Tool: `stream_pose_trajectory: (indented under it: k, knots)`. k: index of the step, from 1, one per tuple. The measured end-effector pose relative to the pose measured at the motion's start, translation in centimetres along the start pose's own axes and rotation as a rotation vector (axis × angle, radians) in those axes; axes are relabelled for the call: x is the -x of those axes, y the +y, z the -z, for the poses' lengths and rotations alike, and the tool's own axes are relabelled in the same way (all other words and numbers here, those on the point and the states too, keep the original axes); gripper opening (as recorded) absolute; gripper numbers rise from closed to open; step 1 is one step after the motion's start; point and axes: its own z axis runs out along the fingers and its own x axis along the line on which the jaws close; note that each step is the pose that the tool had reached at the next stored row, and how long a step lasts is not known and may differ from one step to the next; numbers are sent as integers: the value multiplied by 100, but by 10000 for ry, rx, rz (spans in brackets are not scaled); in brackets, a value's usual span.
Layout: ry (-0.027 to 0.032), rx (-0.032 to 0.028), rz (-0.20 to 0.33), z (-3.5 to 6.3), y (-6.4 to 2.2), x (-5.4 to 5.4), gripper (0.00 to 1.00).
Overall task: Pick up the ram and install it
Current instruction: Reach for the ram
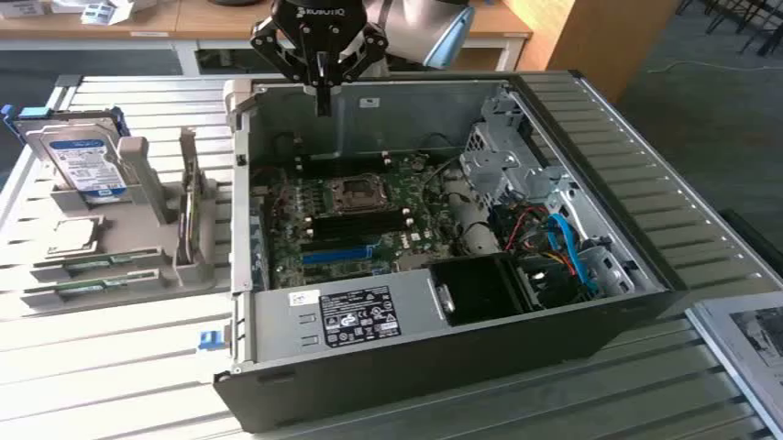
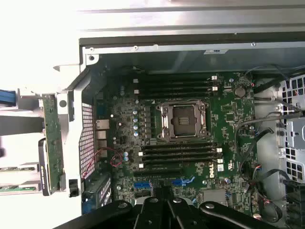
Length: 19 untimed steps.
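My gripper (image 1: 323,103) hangs shut over the back edge of the open computer case (image 1: 588,229), with nothing between its fingers. In the wrist view its dark fingers (image 2: 159,198) meet above the motherboard (image 2: 228,124), whose black memory slots (image 2: 178,153) flank the processor socket (image 2: 182,120). The ram (image 1: 101,265), a thin green stick, lies in the grey holder (image 1: 147,275) outside the case on the exterior view's left, far from the gripper. A second green stick (image 1: 88,293) lies just beside it. Both appear at the wrist view's edge (image 2: 14,169).
A silver hard drive (image 1: 83,165) with a blue-white label and a tall green board (image 1: 190,211) stand upright in the holder. A processor chip (image 1: 73,236) lies there too. Inside the case are a blue slot (image 1: 336,255), a power supply (image 1: 355,316), cables and drive cages (image 1: 514,156).
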Motion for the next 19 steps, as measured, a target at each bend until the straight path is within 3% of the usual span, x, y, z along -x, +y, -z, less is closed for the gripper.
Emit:
stream_pose_trajectory:
  k: [10, 19]
  knots:
    - [-1, 0, 0, 0, -2, -20, 10]
    - [0, 0, 0, 3, -9, -123, 10]
